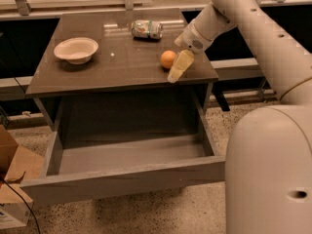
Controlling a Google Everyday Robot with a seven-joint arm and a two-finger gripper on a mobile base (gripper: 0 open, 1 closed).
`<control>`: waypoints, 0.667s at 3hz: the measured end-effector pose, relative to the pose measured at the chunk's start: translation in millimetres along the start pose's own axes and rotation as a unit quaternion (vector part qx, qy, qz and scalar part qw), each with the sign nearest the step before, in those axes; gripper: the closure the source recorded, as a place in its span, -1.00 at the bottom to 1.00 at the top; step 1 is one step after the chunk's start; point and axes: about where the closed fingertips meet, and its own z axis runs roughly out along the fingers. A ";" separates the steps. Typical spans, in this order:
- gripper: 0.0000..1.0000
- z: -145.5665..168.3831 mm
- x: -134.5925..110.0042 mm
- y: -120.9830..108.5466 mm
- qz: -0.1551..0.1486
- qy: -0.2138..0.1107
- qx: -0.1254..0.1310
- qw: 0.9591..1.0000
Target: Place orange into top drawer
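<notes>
On the table (122,74), near its front edge and at the end where the arm comes in: orange (167,59), one, round, so no long axis to line up with, resting on the top and not yet lifted. Just beside it, on the side away from the bowl: end effector (178,68), pale yellowish, slanting down and forward, its tip low over the table's front edge. The orange is coming between its fingers, one in front and one behind; whether the two touch cannot be told. State of the end effector: it has hold of nothing, and it is open. Arm (253,28): single, white, coming down from the upper corner on that same side, wrist bent so that the end effector points toward the table's front edge. Judgement: the coming move turns on this position, since the end effector is coming around the fruit rather than standing alongside it. Below and forward of the table top: top drawer (122,179), grey, pulled fully out, nothing seen inside. Farther back on the table: can (146,29), lying on its side. Far end: bowl (76,49), well apart from the orange. Floor, beside the drawer's far corner: cardboard box (12,179).
</notes>
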 end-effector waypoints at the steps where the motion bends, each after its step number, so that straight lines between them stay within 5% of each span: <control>1: -0.49 13.1 -9.4 -6.2 0.002 -0.008 -0.009 1.000; 2: -0.02 15.3 -18.8 -8.0 -0.005 -0.010 -0.011 1.000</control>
